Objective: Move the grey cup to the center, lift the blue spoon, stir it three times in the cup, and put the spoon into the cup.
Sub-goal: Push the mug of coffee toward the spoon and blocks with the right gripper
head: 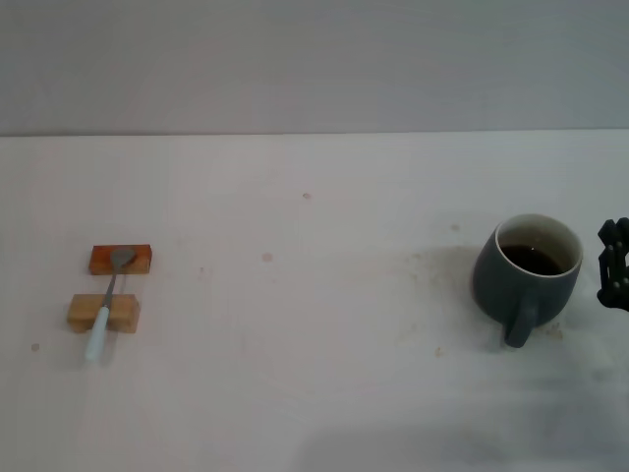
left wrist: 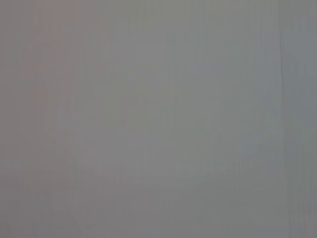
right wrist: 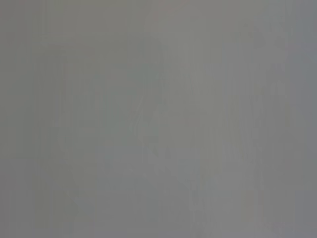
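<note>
Spoon (head: 106, 306) first, on my far left: the blue one lies bridged across two small wooden blocks, its grey bowl resting on the orange-brown block (head: 121, 260) and its pale blue handle crossing the tan block (head: 103, 313), with the handle's end reaching the worktop (head: 295, 374) beyond it. I judge the blocks are there to keep the slim handle raised, so a claw can get fingers under and around it.

Across the middle the worktop carries only a few small specks; that is where the cup has yet to go.

Well apart on my right stands the grey cup (head: 527, 273), upright, handle turned toward me, something dark inside it. Just beside it at the view's edge is my right claw (head: 614, 265), not touching the cup; I cannot tell whether it is spread or clenched. My left claw shows nowhere, and both wrist views give nothing but flat grey.

Count: one spoon, two blocks, one cup, one claw in sight.
</note>
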Robot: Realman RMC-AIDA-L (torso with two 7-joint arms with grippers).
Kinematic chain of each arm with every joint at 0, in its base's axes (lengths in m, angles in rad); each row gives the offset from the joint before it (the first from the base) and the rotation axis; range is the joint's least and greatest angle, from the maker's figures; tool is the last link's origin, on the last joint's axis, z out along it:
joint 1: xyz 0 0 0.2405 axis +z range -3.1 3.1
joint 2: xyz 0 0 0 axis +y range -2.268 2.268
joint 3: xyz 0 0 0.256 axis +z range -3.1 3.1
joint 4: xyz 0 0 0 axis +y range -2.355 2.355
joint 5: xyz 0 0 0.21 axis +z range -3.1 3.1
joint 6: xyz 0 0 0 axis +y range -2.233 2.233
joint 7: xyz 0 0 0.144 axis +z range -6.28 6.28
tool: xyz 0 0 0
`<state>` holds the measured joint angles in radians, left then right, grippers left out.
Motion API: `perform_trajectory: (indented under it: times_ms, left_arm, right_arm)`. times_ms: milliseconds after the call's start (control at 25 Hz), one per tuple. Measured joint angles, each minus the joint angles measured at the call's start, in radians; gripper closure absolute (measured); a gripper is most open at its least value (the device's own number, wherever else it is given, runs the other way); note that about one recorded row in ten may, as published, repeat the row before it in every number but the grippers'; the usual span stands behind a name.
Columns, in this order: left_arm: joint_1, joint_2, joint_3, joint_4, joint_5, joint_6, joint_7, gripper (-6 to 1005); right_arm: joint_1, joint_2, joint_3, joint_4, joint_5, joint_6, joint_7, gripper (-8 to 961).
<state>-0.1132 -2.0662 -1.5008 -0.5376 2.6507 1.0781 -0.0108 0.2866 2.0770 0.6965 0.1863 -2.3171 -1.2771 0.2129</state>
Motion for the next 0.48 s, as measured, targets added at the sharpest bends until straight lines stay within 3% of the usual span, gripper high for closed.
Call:
perform_trajectory:
  times_ms: [480]
  left_arm:
    - [0.009,-0.001,0.001,-0.013,0.0,0.002,-0.001,293]
  right_arm:
    - [0.026,-0.002,0.053,-0.014,0.039,0.164,-0.001,838]
